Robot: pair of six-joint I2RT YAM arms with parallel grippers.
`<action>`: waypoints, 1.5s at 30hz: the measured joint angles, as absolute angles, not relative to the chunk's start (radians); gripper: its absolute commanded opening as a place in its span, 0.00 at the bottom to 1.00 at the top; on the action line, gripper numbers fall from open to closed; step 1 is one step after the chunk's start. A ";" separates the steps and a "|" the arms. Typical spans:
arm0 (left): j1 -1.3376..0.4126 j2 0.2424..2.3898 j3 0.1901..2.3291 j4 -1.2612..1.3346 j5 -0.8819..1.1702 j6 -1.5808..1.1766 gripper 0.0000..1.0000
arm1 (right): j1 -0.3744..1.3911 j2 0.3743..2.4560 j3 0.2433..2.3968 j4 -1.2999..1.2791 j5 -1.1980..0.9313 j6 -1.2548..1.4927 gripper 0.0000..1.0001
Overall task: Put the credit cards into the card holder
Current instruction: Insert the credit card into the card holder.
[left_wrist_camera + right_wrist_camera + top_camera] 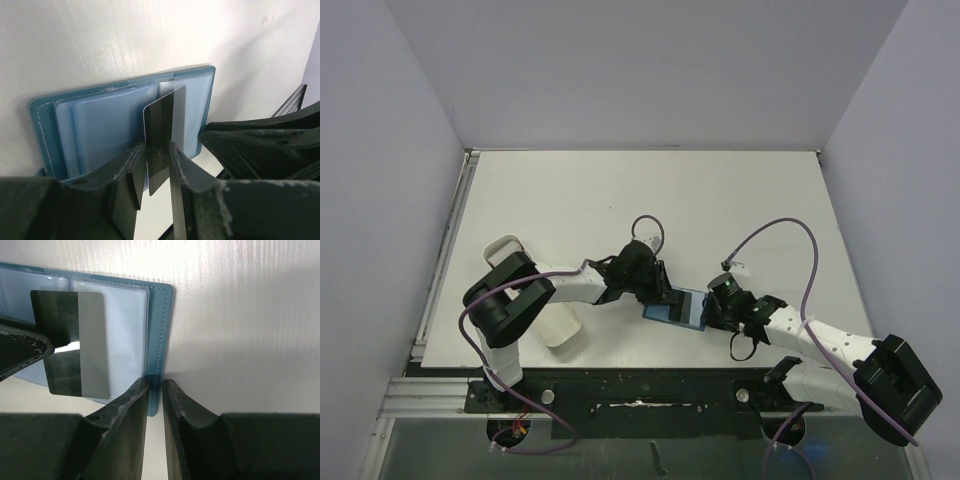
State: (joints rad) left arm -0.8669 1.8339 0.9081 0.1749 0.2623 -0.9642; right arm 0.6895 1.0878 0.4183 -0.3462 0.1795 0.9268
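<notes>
Between jaws of L gripper (157, 146) stands 1 credit card (165, 117); can't tell if pinched or loose. R gripper (155, 385) clamps card holder (160, 315) edge, so you push card straight in.

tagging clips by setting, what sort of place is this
Most likely a robotics lab test cell: a white table boxed in by blank walls, a left arm and right arm bolted to a rail at its near edge, working on a card holder and credit card.
</notes>
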 measured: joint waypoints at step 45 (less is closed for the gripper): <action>-0.906 1.812 0.956 0.095 0.129 -0.903 0.38 | 0.695 1.066 0.396 -0.329 0.179 0.941 0.19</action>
